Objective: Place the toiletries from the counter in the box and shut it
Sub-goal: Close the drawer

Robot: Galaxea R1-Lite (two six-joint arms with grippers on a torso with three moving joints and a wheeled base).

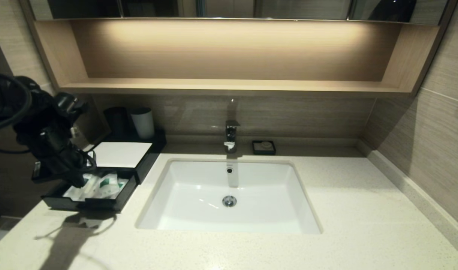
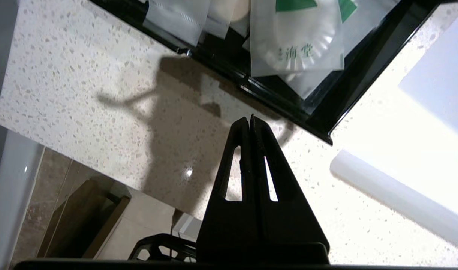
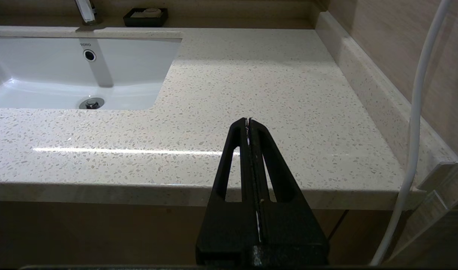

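The black box (image 1: 121, 154) with its white top panel stands at the counter's (image 1: 364, 210) back left, and its drawer (image 1: 101, 204) is pulled out toward me. The toiletries (image 1: 105, 185), clear packets with green labels, lie inside the drawer (image 2: 289, 112); in the left wrist view the packets (image 2: 296, 45) overlap one another. My left gripper (image 1: 79, 182) hangs above the drawer's left front part. It (image 2: 249, 119) is shut and empty, its tips over bare counter (image 2: 83, 75) just outside the drawer's front wall. My right gripper (image 3: 248, 120) is shut and empty, parked off the counter's front edge at the right.
The white sink (image 1: 229, 195) is set in the middle of the counter, with a faucet (image 1: 231, 137) and a small black soap dish (image 1: 264, 147) behind it. A black cup (image 1: 116, 120) and a white cup (image 1: 142, 123) stand behind the box. A wall runs along the right.
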